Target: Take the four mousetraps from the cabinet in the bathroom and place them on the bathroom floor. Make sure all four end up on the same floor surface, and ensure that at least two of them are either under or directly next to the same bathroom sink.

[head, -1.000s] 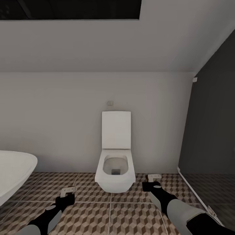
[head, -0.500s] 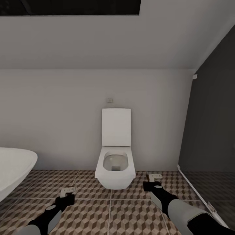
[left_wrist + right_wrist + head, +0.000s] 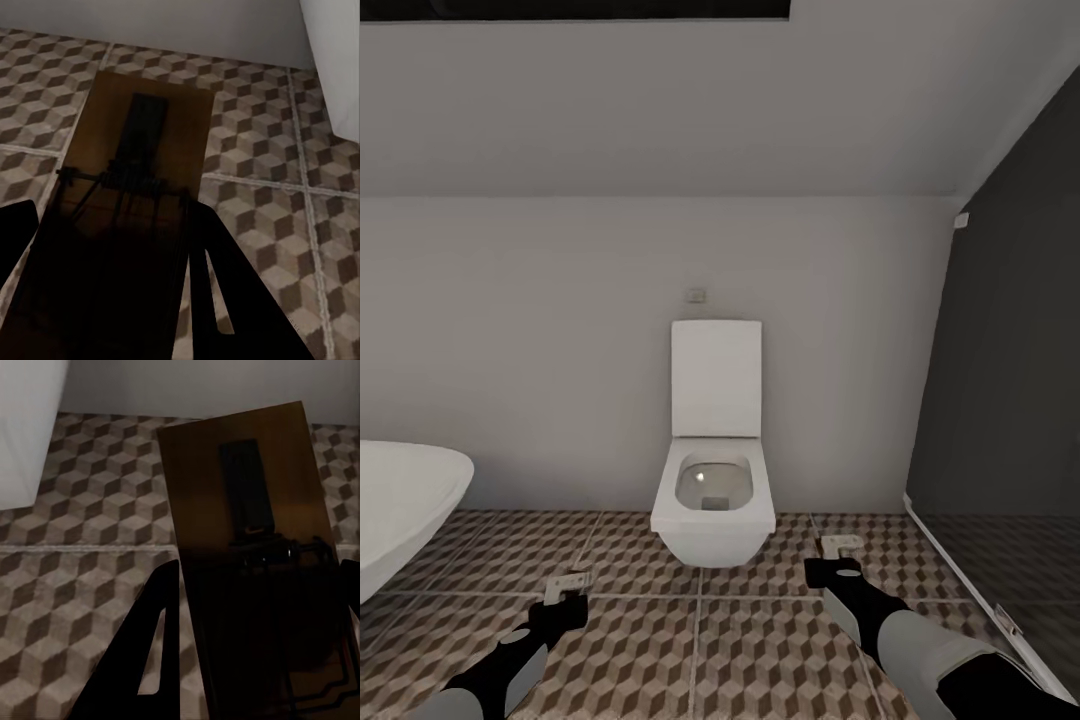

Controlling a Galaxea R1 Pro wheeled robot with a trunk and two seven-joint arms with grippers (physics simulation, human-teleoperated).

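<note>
Each arm carries one of the mousetraps out ahead of the robot, above the bathroom floor [image 3: 700, 640]. The left gripper [image 3: 567, 592] is clamped on the left mousetrap [image 3: 127, 210], whose brown wooden base juts forward past the fingertips with its long axis running along the fingers; the right gripper [image 3: 838, 558] is clamped the same way on the right mousetrap [image 3: 255, 540], also pointing forward. Both traps hang above the cube-patterned tiles, not touching them, so the floor lies directly below each gripper. In the head view the robot faces a white toilet [image 3: 714, 480] on the far wall, with the rim of a white sink [image 3: 405, 500] at the left and a dark partition [image 3: 1010, 400] at the right. The basin is in view, so I can tell that the sink lies to the left of either arm. My judgement is that the coming move turns on reaching it: the base likely has to turn before either trap is lowered flat onto the tiles beside it. The two arms look about equally far forward.
</note>
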